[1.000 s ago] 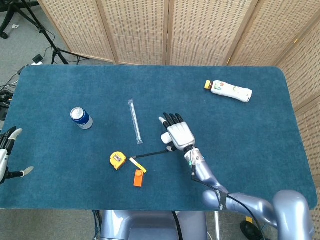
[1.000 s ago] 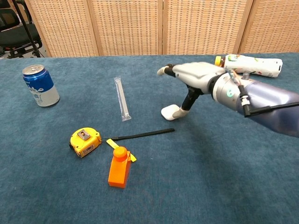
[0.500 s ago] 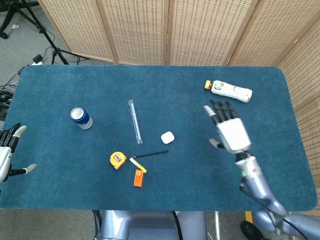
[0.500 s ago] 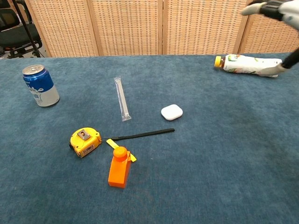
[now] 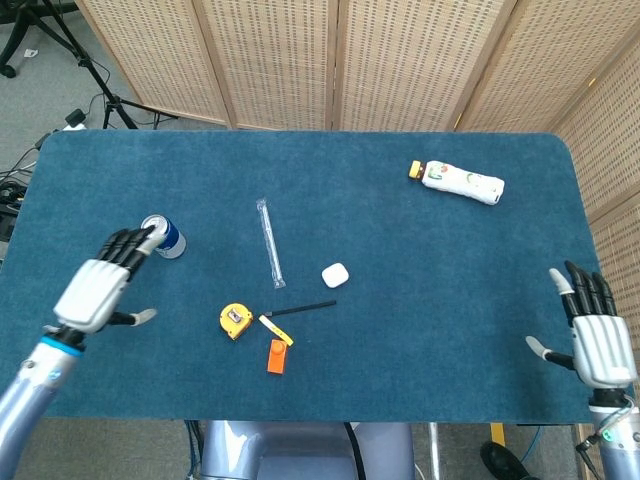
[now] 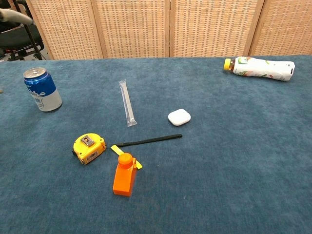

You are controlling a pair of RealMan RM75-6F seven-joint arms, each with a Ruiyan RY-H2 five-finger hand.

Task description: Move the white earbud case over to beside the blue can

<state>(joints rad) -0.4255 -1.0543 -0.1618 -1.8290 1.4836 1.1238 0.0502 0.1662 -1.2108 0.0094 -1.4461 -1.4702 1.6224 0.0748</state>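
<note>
The white earbud case [image 5: 334, 274] [image 6: 179, 117] lies flat on the blue table near its middle, with nothing touching it. The blue can [image 5: 163, 236] [image 6: 43, 89] stands upright at the left. My left hand [image 5: 102, 283] hovers open just in front of the can, its fingers spread and their tips close to the can's top. My right hand [image 5: 599, 341] is open at the table's front right corner, far from the case. In the chest view only a finger [image 6: 14, 16] of the left hand shows at the top left.
A clear wrapped straw [image 5: 270, 243] lies left of the case. A black stick [image 5: 303, 308], a yellow tape measure [image 5: 234, 320] and an orange bottle [image 5: 277, 355] sit in front of it. A white bottle [image 5: 460, 181] lies at the back right.
My right hand has drawn back from the table's middle to the front right corner. My left hand has moved in from the left edge to beside the can. The case has not moved.
</note>
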